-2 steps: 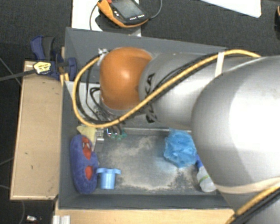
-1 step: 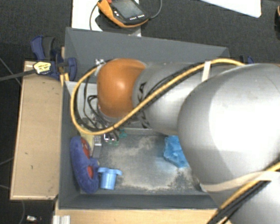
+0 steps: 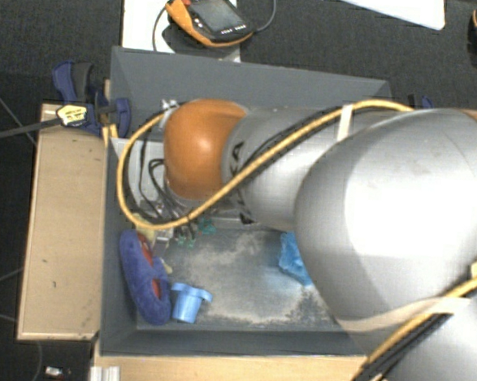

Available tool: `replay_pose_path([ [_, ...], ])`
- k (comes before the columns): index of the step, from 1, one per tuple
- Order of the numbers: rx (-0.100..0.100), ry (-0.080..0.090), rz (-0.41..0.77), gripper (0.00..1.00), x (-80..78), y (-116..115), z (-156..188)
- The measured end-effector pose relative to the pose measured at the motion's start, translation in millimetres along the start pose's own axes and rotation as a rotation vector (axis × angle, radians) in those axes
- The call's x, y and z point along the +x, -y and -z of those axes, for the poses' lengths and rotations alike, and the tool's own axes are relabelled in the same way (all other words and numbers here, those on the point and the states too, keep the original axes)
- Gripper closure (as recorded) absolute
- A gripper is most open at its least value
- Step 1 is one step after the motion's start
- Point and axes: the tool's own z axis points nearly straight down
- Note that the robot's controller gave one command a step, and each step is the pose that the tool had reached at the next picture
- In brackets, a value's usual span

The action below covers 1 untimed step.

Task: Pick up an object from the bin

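Note:
My gripper [image 3: 168, 221] is low in the bin's left part, mostly hidden under the arm's orange cover. Just below and left of it, a dark blue, elongated soft thing [image 3: 144, 278] with red and orange marks at its upper end lies along the left wall. A small light blue cup-like piece [image 3: 187, 302] rests at that thing's lower end, near the front wall. A small green thing [image 3: 193, 230] shows right beside the gripper; I cannot tell whether they touch.
A light blue crumpled thing [image 3: 294, 259] lies at the middle of the bin floor, partly under the arm. The arm covers the bin's right and back parts. A yellow cable loops around the wrist.

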Motion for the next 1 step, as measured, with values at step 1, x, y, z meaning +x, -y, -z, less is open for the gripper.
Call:
replay_pose_path([
  [1, 0.000, 0.000, -0.003, 1.00, 0.0, 0.1, 0.5],
])
